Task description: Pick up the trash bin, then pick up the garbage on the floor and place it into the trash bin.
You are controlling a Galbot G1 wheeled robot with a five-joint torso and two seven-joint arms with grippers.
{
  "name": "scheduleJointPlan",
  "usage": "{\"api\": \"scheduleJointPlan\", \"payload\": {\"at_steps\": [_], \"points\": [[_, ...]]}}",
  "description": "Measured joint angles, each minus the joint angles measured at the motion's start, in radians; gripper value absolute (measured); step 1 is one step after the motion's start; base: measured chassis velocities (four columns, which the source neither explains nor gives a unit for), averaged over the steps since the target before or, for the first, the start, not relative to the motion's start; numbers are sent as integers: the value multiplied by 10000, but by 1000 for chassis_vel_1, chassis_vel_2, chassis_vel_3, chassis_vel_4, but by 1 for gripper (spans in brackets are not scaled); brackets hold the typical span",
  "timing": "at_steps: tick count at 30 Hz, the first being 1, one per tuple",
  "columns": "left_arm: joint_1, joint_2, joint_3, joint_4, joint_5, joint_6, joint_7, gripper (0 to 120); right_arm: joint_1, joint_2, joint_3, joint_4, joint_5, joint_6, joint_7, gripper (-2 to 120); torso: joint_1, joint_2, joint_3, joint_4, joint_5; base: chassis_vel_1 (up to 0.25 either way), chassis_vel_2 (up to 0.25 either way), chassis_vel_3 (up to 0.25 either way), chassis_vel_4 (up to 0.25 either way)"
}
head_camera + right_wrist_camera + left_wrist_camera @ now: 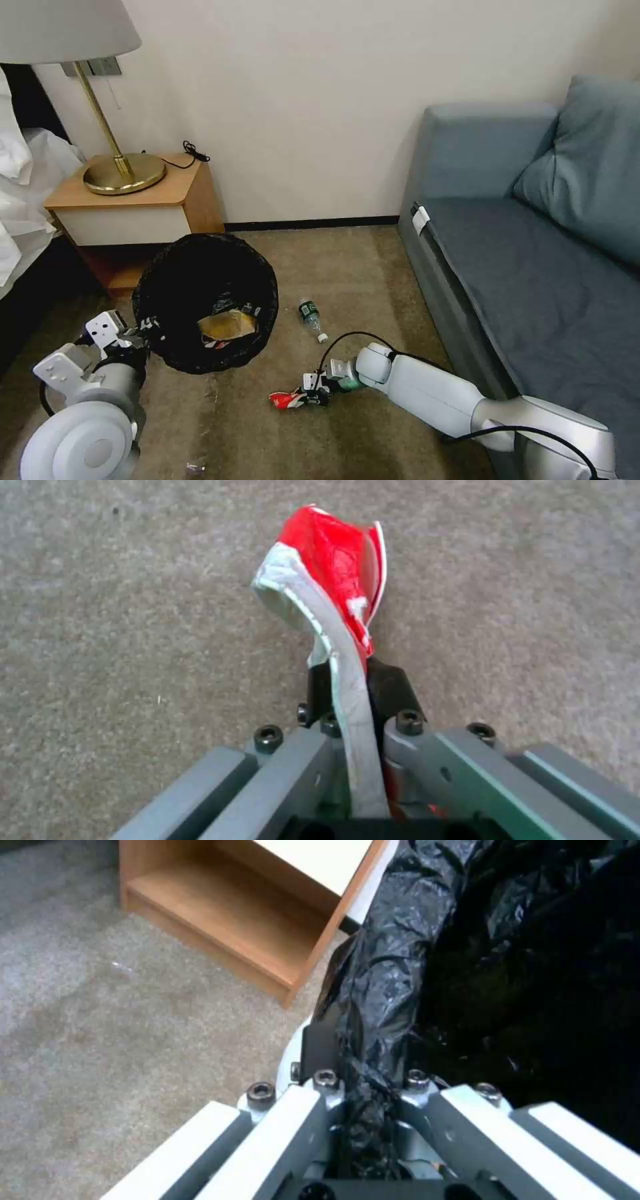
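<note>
Item: right gripper (pixel 350 700), low over the carpet (pixel 373 267), fingers closed flat on the white end of the crushed red-and-white packet (pixel 333 580); the red end stands clear beyond the fingertips, and whether it rests on the carpet cannot be told. Item: left gripper (pixel 363 1075), closed on the bag-covered rim of the trash bin (pixel 203 300), holding it tilted with the mouth turned toward the right gripper. Contents of bin: tan paper bag (pixel 227 325) and a wrapper, already inside. Item: small clear bottle (pixel 311 318), on the carpet ahead of the right gripper, to the right of the bin, not yet collected. Handling note, as judgement: the packet is thin and pinched at one edge, so the grip seems adequate but liable to slip; lift straight and slowly before travelling. Carry it across clear of the bottle. Release only once the fingertips are over the black liner's opening, well inside the rim, since a light packet may drift. The bin should be kept steady throughout.
</note>
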Motion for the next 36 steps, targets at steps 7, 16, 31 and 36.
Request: {"api": "scheduleJointPlan", "payload": {"at_steps": [7, 16, 31, 36], "points": [[31, 233, -119, -65, -157, 0, -112, 1, -381, -1298, 1271, 1292, 658, -319, 37, 0, 0, -1, 0, -2, 1, 0, 0, 0, 0], [-21, 661, -296, 48, -380, 0, -229, 1, -1146, -2705, 5830, 2145, 1639, -6, 444, 0, 0, 0, 0, -2, 2, 0, 0, 0, 0], [-134, 735, -64, 657, -104, -20, -163, 1, -493, -2930, 8261, 5155, 5175, -288, 1432, 0, 0, -1, 0, -2, -2, 0, 0, 0, 0], [-125, 678, 7, 674, -18, -20, -110, 1, 49, -2794, 7108, 6029, 6306, -300, 1261, 0, 0, 0, 0, -1, -5, 0, 0, 0, 0]]}}
